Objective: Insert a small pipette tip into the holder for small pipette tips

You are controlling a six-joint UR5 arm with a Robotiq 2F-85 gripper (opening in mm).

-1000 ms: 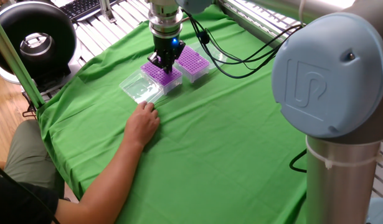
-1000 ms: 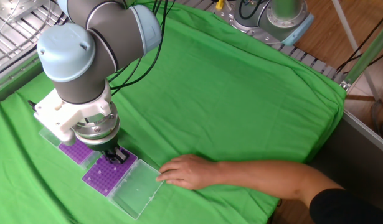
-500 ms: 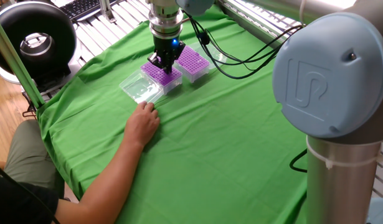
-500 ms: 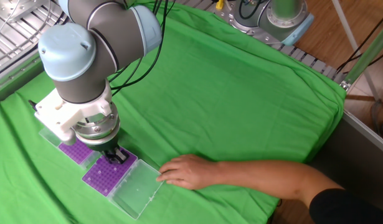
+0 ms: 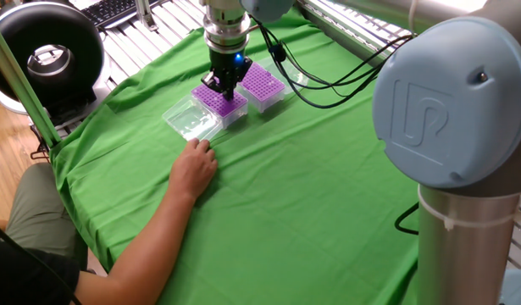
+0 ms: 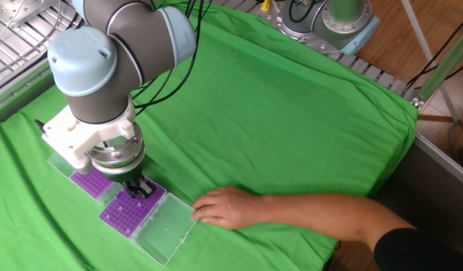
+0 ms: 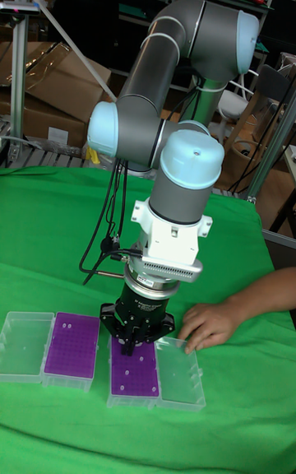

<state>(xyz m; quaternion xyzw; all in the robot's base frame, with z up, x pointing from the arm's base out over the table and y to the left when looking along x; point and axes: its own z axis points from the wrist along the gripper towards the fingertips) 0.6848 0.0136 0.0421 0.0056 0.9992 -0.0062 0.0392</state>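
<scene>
The gripper (image 7: 127,348) points straight down, low over the purple holder (image 7: 134,372), its dark fingers (image 7: 117,334) drawn close together. Something thin and dark sits between them, reaching down to the holder's top, but it is too small to call it the tip for sure, so I cannot tell whether the gripper is holding anything.

Going left to right in the tall fixed view: well off to the gripper's left lies a clear lid (image 7: 25,346), and hinged beside it a second purple rack (image 7: 71,350). Directly under the gripper is the holder, its grid of holes facing up. Just right of that lies its own clear lid (image 7: 179,374), flipped open flat on the green cloth (image 7: 238,408) that covers the surface.

A person's hand (image 7: 208,324) rests on the cloth to the gripper's right, fingertips at the edge of that open lid.

From the other fixed view the gripper (image 6: 141,189) hangs over the far end of the holder (image 6: 131,211), with the hand (image 6: 223,207) just past the lid (image 6: 165,227).
</scene>
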